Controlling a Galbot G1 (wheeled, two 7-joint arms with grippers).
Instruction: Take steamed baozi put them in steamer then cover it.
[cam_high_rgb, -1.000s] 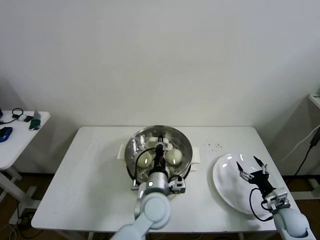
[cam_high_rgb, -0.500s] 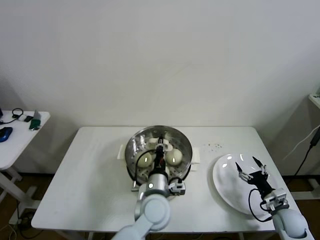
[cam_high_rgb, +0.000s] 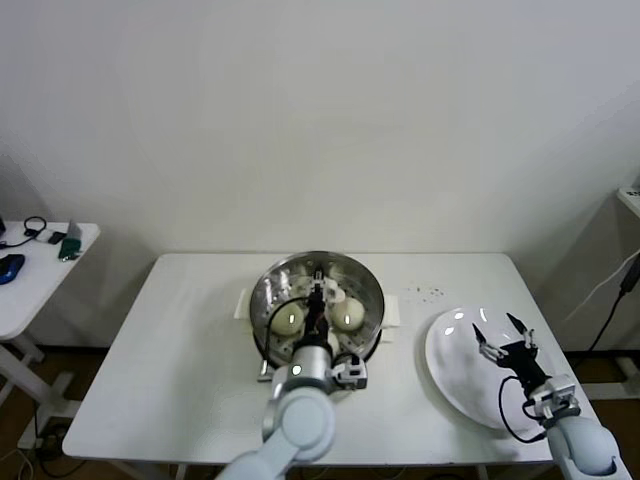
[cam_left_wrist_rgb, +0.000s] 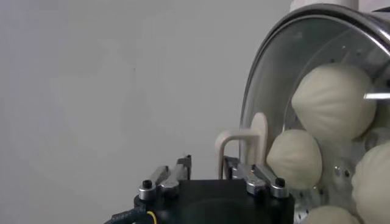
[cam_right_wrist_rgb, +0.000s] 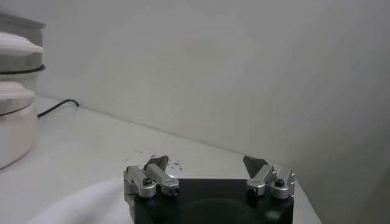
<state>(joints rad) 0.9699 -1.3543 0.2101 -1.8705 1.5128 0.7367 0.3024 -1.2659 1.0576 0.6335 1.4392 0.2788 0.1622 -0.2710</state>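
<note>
We see a white rectangular bench (cam_high_rgb: 200, 340) against a plain pale wall, with a round, shiny stainless-steel steamer (cam_high_rgb: 317, 300) on a white base standing at its middle. We take this steamer as our landmark.

Inside the steamer lie smooth cream-white steamed baozi (cam_high_rgb: 347, 315) (two show plainly from the head view, while the left wrist view shows four (cam_left_wrist_rgb: 335, 100) clustered together).

Over the steamer sits the round clear glass cover (cam_left_wrist_rgb: 268, 91) with its metal rim. Its white bar handle (cam_left_wrist_rgb: 234, 146) stands up from the glass, and in the left wrist view it lies between the two fingers of the left gripper (cam_left_wrist_rgb: 207, 173). The fingers sit narrowly spaced on either side of the handle; we cannot tell whether they press on it. From the head view the left gripper (cam_high_rgb: 318, 300) hangs directly above the steamer's centre, with its arm reaching in from the near edge of the bench.

To the right of the steamer, well apart from it, rests a flat white round plate (cam_high_rgb: 455, 375). The right gripper (cam_high_rgb: 503, 335) hovers over this plate with its fingers spread wide, holding nothing (cam_right_wrist_rgb: 207, 167).

Far left of the steamer stands a small white side table (cam_high_rgb: 30, 280).
</note>
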